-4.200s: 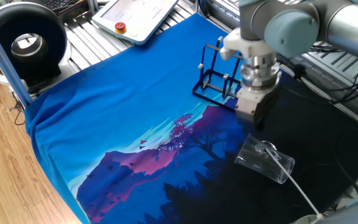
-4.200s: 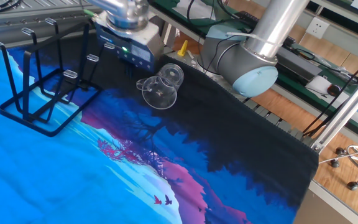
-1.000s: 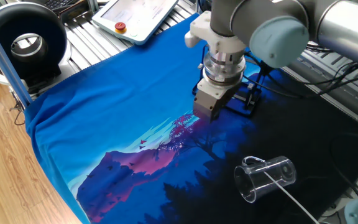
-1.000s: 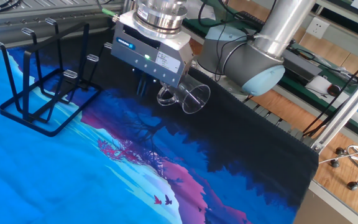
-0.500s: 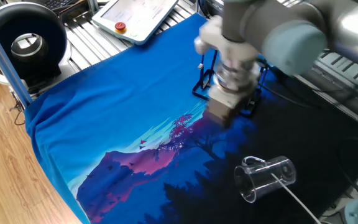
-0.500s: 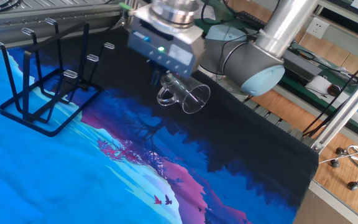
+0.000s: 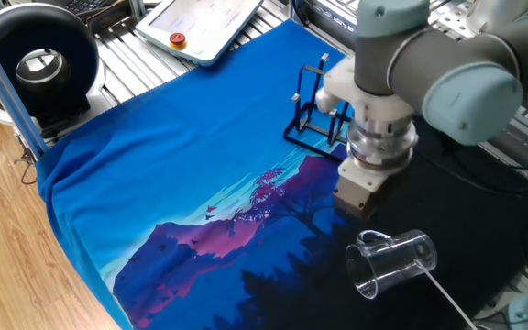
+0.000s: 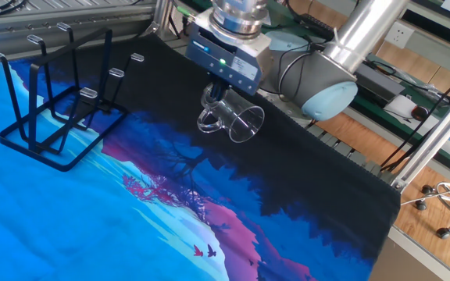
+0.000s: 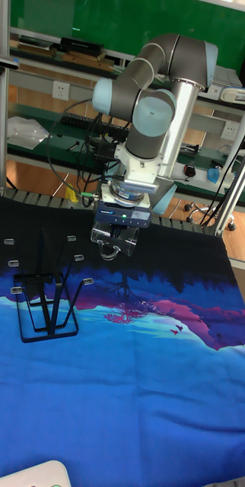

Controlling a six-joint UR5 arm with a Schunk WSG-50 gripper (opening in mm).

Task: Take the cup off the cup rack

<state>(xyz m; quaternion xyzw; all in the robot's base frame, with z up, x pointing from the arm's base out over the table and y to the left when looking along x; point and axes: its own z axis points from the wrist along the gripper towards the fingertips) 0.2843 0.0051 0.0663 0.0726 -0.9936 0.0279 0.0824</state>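
Cup [image 7: 394, 261] lies on its side on the table cloth [image 7: 181, 183], well apart from the cup rack [image 8: 57, 109]. Tool [image 8: 216, 91] hovers above; finger spread indeterminate. Best retreat: straight upward, avoiding the cup.

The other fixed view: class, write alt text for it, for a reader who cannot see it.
A clear cup lies on its side on a blue and black printed cloth, with the robot's gripper just above it. An empty black wire cup rack stands apart at the left.
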